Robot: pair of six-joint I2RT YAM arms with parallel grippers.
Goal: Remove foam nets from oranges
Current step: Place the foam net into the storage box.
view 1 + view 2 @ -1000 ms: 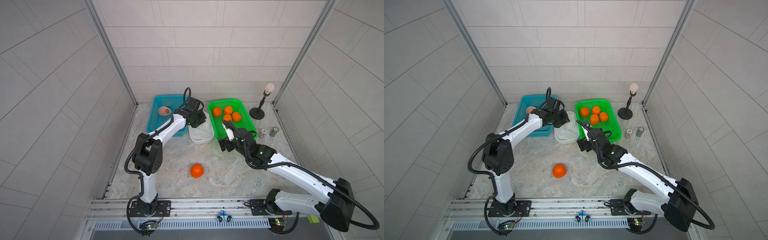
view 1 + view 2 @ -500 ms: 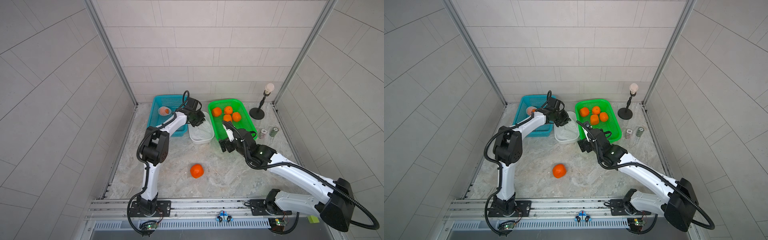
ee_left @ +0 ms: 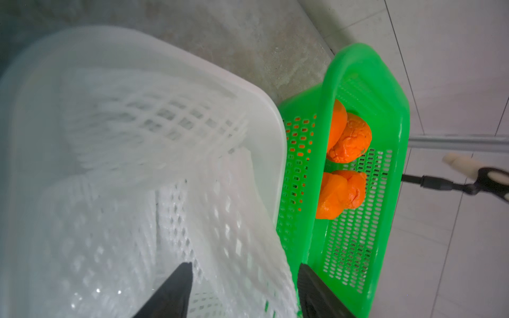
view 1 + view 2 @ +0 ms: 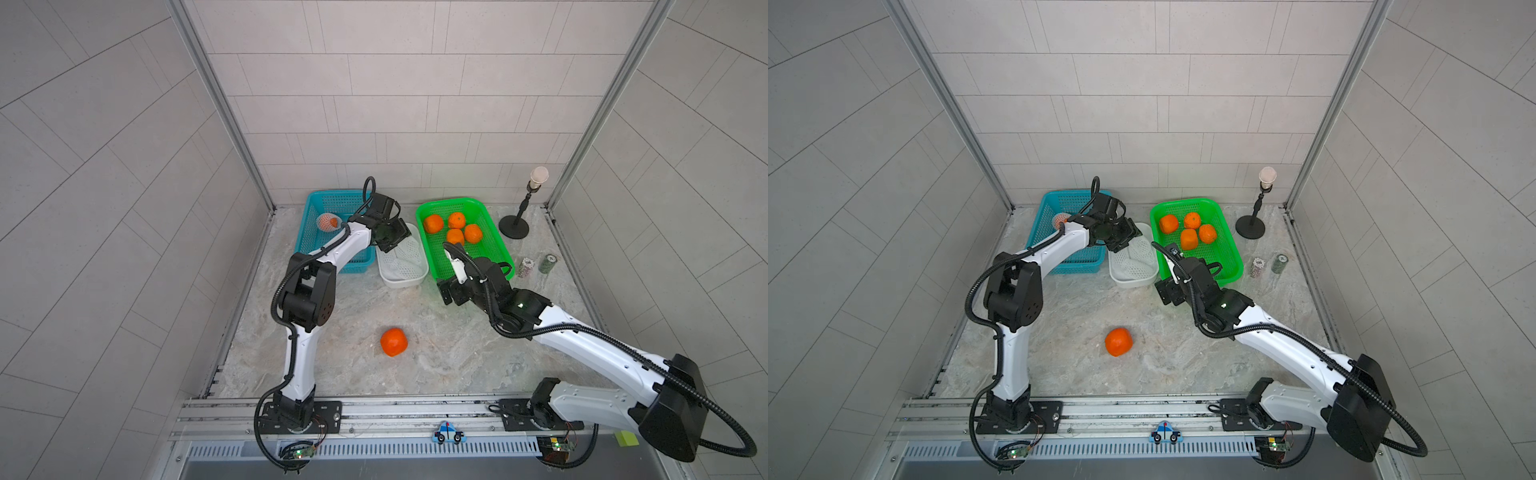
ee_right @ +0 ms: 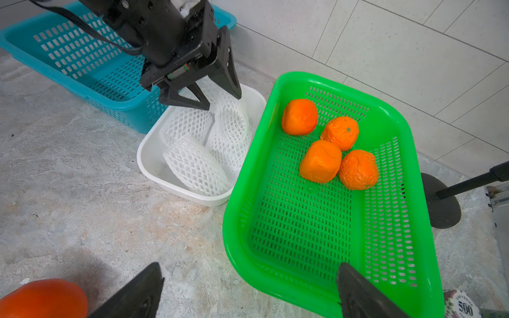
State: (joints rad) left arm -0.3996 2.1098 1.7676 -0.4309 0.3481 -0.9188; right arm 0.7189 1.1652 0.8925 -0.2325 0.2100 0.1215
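Under the parted left fingers (image 5: 227, 68), foam net (image 5: 230, 121) upright in white tub (image 5: 150, 162)

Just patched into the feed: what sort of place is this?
Likely a robot lab test cell: pale tiled walls enclosing a marble-patterned tabletop, with a slotted metal mounting rail along its front edge.

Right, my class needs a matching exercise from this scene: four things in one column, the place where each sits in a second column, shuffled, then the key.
Things
1. netted orange
2. empty foam nets
3. four bare oranges
4. lone bare orange

Places
a. green basket
b. table
c. blue basket
d. white tub

Pairs: 1-c, 2-d, 3-a, 4-b
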